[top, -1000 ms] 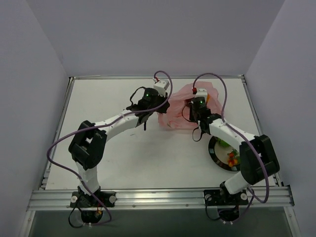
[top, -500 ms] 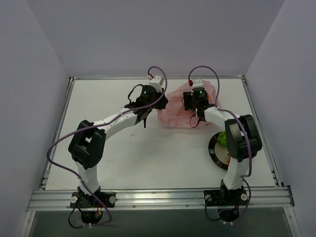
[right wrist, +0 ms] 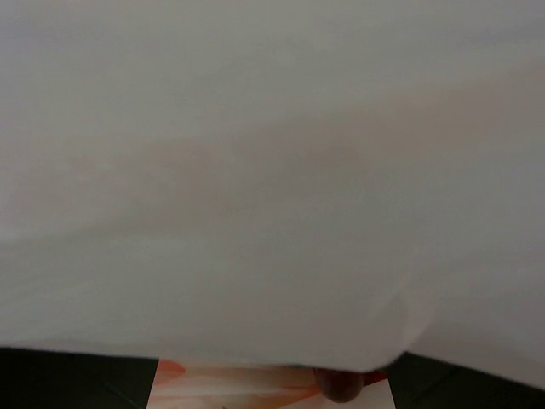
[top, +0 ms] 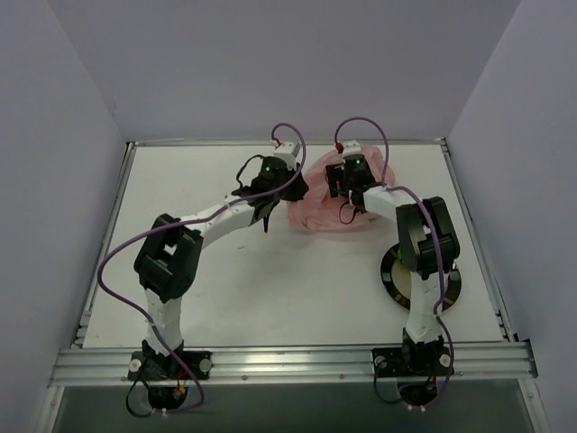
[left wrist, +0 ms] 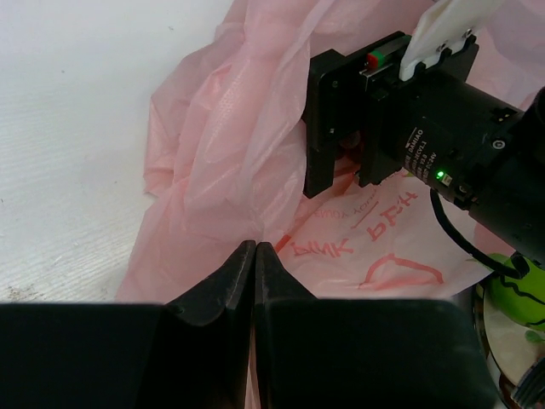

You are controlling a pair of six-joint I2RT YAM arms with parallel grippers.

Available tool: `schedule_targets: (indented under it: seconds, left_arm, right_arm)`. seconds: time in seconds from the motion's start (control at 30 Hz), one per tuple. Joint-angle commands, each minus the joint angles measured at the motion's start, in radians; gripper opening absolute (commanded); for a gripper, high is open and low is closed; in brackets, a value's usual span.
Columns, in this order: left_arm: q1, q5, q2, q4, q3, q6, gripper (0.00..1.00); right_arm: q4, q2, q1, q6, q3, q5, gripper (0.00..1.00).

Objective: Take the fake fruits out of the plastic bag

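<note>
Bag (top: 326, 216) first: the pink plastic is lying crumpled on the white table (top: 180, 189), toward the far side, right between your two arms. Your left gripper (left wrist: 254, 249) is coming in at the bag's left edge, and the wrist view is showing its two dark fingers pressed together with a fold of the pink film pinched between them. Your right gripper (left wrist: 351, 177) is reaching into the bag at a slant. Its two black fingers are sitting apart and pressing into the plastic, just above the red lettering (left wrist: 341, 239) printed on the film.

The right wrist camera is giving you almost nothing. Pale film is lying across nearly the whole lens, and only a small dark lump (right wrist: 341, 388) is peeking out at the bottom edge between the spread fingers. You cannot tell from here what that lump is, or whether anything is being touched.

Over on the right, the black-rimmed plate (top: 389, 271) is sitting near the bag, partly hidden under your right arm. A bright green fruit (left wrist: 511, 285) is resting on it, outside the bag, just past the plastic's lower right corner. The other fruits are not showing clearly in any view.
</note>
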Motion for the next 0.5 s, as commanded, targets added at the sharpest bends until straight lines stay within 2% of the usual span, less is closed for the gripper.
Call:
schedule_targets:
  seconds: [0.0,0.07,0.1,0.13,0.17,0.27,0.3,0.33,0.43,0.47]
  left_arm:
    - [0.002,0.011,-0.024,0.046,0.055,-0.018,0.02]
    - [0.003,0.010,-0.029,0.047,0.052,-0.018,0.02]
    - [0.004,0.007,-0.030,0.050,0.049,-0.018,0.02]
    - [0.004,0.008,-0.032,0.052,0.047,-0.018,0.02]
    - [0.005,0.007,-0.033,0.053,0.043,-0.020,0.02]
    - [0.005,0.011,-0.035,0.058,0.040,-0.024,0.02]
    - [0.005,0.011,-0.035,0.060,0.037,-0.026,0.02]
    - [0.005,0.011,-0.035,0.060,0.037,-0.027,0.02]
    - [0.005,0.011,-0.035,0.058,0.037,-0.027,0.02]
    - [0.007,0.011,-0.036,0.060,0.035,-0.027,0.02]
  right_arm:
    - [-0.047,0.019,-0.007,0.019,0.060,0.013,0.81]
    - [-0.073,0.030,-0.007,0.032,0.079,0.021,0.75]
    - [-0.075,0.033,-0.004,0.036,0.082,0.027,0.60]
    - [-0.078,0.035,-0.005,0.045,0.082,0.032,0.53]
    - [-0.087,0.035,-0.008,0.052,0.083,0.032,0.49]
    - [-0.128,0.042,-0.008,0.057,0.097,0.010,0.48]
    - [-0.148,0.044,-0.007,0.057,0.097,0.006,0.43]
    - [-0.153,0.038,-0.008,0.057,0.093,-0.002,0.25]
    - [-0.139,0.004,-0.007,0.089,0.059,-0.013,0.15]
    - [-0.127,-0.011,-0.007,0.092,0.045,-0.017,0.02]
